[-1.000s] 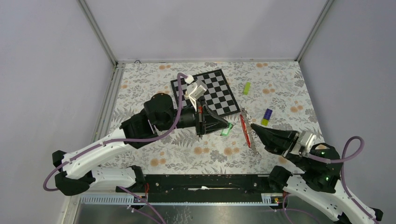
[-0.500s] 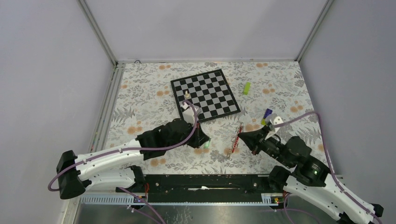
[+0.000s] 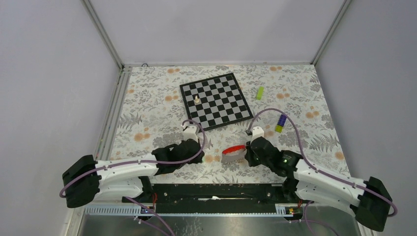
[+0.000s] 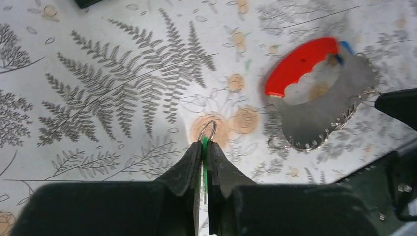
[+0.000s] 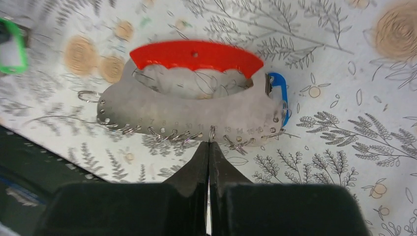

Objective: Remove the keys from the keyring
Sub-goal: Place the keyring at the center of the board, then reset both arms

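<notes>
2 pincers pinching: your left pincer [image 4: 202, 143] holds the green key [image 4: 202, 156]; right pincer [image 5: 210, 144] nips the keyring [image 5: 196, 112], crosswise just ahead.

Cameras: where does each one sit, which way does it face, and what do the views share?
Top external: above and behind the bases, looking down at the table; left arm and right arm show whole, chessboard beyond.
Left wrist: on the left arm, looking down along the left gripper, shut on the green key.
Right wrist: on the right arm, looking along the right gripper, shut on the keyring at its lower edge.
Shared: all three show the keyring; right wrist also catches the green key.
</notes>
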`<state>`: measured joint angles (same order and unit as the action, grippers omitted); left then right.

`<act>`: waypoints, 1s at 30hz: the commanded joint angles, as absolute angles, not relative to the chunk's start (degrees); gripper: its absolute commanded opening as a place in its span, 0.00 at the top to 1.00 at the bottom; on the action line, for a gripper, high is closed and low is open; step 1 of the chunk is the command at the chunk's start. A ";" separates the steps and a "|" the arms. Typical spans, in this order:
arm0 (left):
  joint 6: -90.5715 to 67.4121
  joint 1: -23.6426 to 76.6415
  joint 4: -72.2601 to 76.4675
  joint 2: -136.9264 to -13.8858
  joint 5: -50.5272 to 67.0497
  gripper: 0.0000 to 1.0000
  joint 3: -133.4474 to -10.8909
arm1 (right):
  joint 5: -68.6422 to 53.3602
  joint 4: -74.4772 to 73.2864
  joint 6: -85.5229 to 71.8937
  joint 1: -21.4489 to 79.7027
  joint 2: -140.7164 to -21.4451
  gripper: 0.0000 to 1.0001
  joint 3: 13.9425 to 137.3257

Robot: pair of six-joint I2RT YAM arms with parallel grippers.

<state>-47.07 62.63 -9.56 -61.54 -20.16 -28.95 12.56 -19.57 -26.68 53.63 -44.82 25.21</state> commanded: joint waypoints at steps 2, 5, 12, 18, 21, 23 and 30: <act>-49.66 61.67 -3.30 -64.33 -23.96 0.84 -26.30 | 12.92 -8.58 -28.79 53.92 -53.36 0.92 23.88; -49.46 61.36 -4.42 -64.41 -24.40 0.64 -26.88 | 12.96 -6.39 -28.76 53.83 -55.60 0.78 24.20; -48.20 61.23 -12.64 -60.12 -28.99 0.02 -30.71 | 16.26 -8.92 -28.12 53.79 -54.51 0.51 27.34; -46.97 59.78 -24.16 -56.73 -30.39 0.01 -37.50 | 6.48 -19.90 -28.49 47.79 -60.25 0.27 35.66; -47.51 58.40 -27.84 -53.36 -29.19 0.01 -39.53 | -5.12 -21.76 -29.30 41.00 -61.76 0.11 37.36; -50.34 57.03 -31.14 -50.46 -29.88 0.01 -40.37 | -5.74 -22.55 -30.99 39.09 -60.59 0.03 37.65; -54.11 56.10 -43.12 -46.41 -32.64 0.01 -45.04 | 4.42 -32.78 -38.30 38.83 -54.18 0.00 38.72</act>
